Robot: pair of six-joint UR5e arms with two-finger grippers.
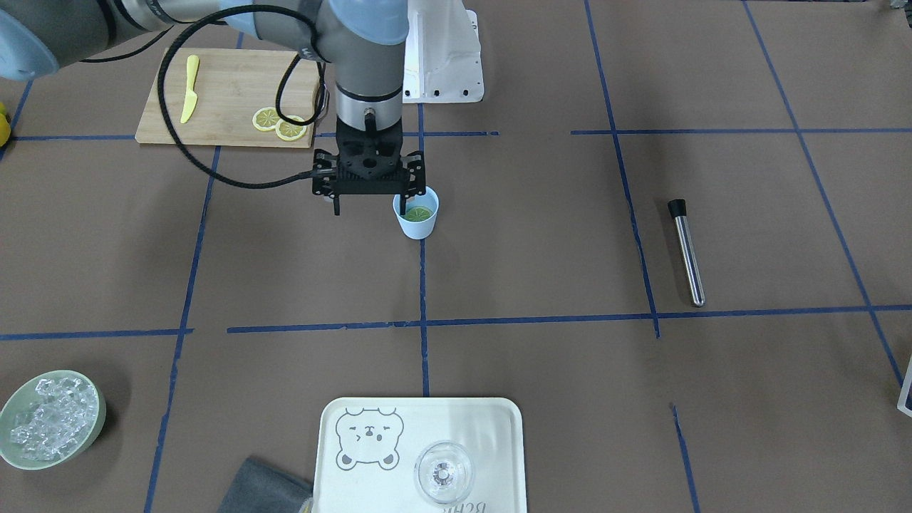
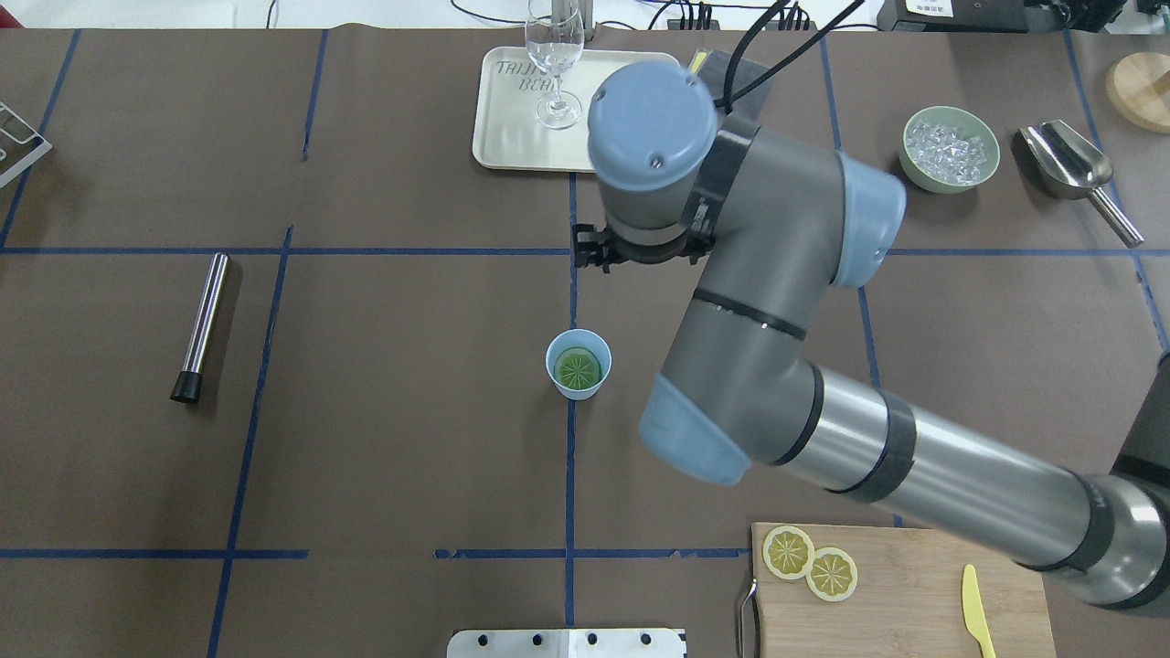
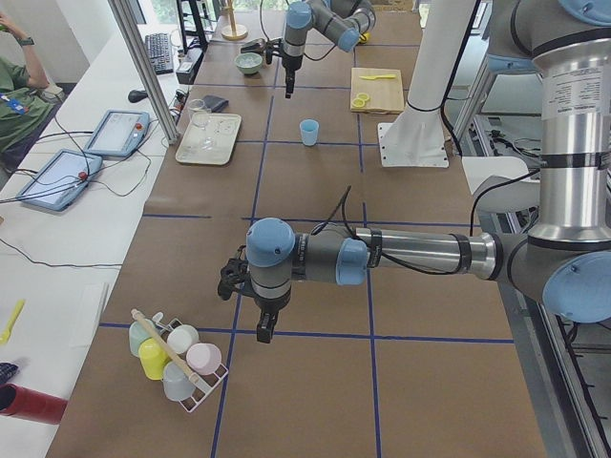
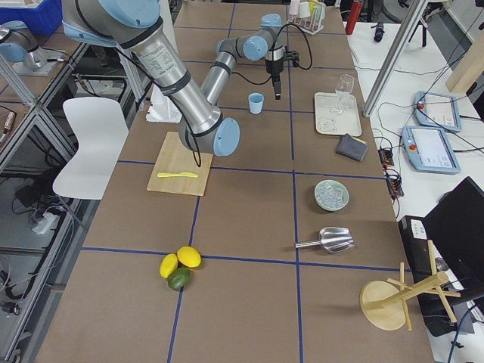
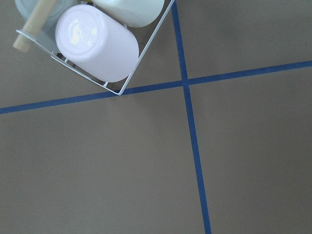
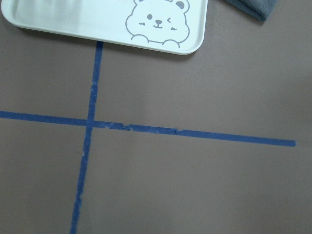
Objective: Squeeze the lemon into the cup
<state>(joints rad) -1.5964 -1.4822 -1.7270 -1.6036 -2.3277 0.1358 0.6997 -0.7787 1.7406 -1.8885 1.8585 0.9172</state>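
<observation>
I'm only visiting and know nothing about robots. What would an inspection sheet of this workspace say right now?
Surface: brown table marked with a blue tape grid.
Job's things: lemon slice lies inside the upright light-blue cup.
Clutter: two spare slices and yellow knife on the cutting board; ice bowl; metal bar; glass on the tray; grey cloth.
Grippers: right gripper raised near the cup, jaws open, empty. Left gripper far off by a cup rack; jaws cannot be judged.
Cables: black cable loops from the right arm to its gripper.
Surroundings: person at a side desk with tablets.
</observation>
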